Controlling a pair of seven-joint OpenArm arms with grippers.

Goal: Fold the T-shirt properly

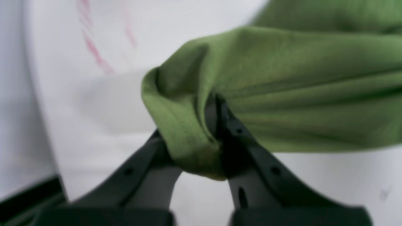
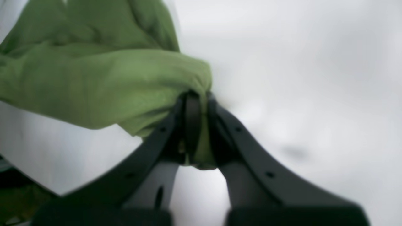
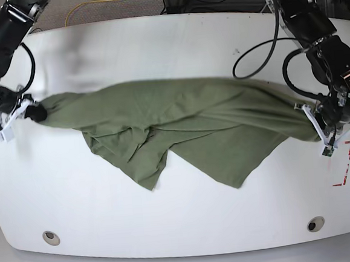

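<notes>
both claws pinch the t-shirt (image 3: pixel 186 121): left gripper (image 1: pixel 216 125) clamps a bunched hem, right gripper (image 2: pixel 196 125) grips what looks like a sleeve end. between them the shirt hangs stretched over the white table (image 3: pixel 170 228).

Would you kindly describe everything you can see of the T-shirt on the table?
The T-shirt is plain olive green, soft-looking and wrinkled. It is stretched across the white table, pulled into a band between its two ends, with loose pointed folds sagging toward the near edge. The left gripper is shut on a bunched hem at one end; the right gripper is shut on a bunch at the other. Neck and sleeves cannot be made out.
</notes>
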